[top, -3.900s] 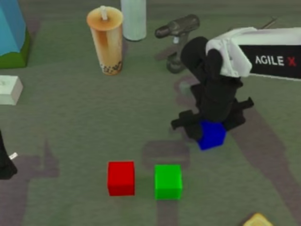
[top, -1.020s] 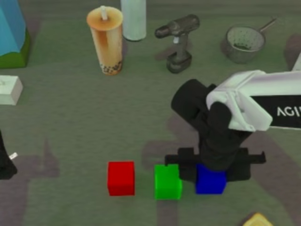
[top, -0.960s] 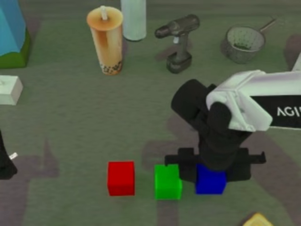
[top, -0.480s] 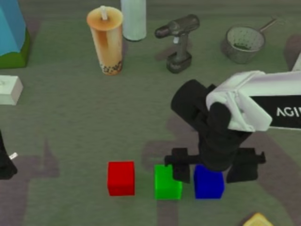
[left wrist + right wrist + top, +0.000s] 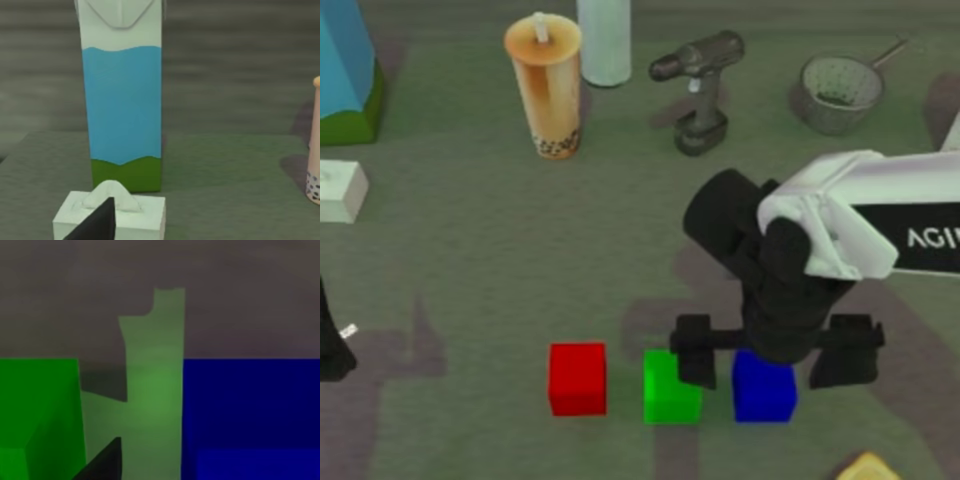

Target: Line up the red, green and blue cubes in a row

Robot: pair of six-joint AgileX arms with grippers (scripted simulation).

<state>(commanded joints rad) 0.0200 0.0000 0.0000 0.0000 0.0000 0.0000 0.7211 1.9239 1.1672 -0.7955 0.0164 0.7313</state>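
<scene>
At the near edge of the tabletop (image 5: 500,260), the right gripper (image 5: 775,360) has spread its jaws wider, freeing the blue cube (image 5: 764,390) beside the green cube (image 5: 671,388), which shifted slightly toward the red cube (image 5: 577,378); the row looks complete.

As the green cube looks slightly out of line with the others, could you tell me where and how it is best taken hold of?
Grip the green cube from straight above, on its far and near flat faces. Its side faces are crowded: one finger of the open right end effector stands between it and the blue cube, while the red cube sits on the other side. Top access looks free.
</scene>
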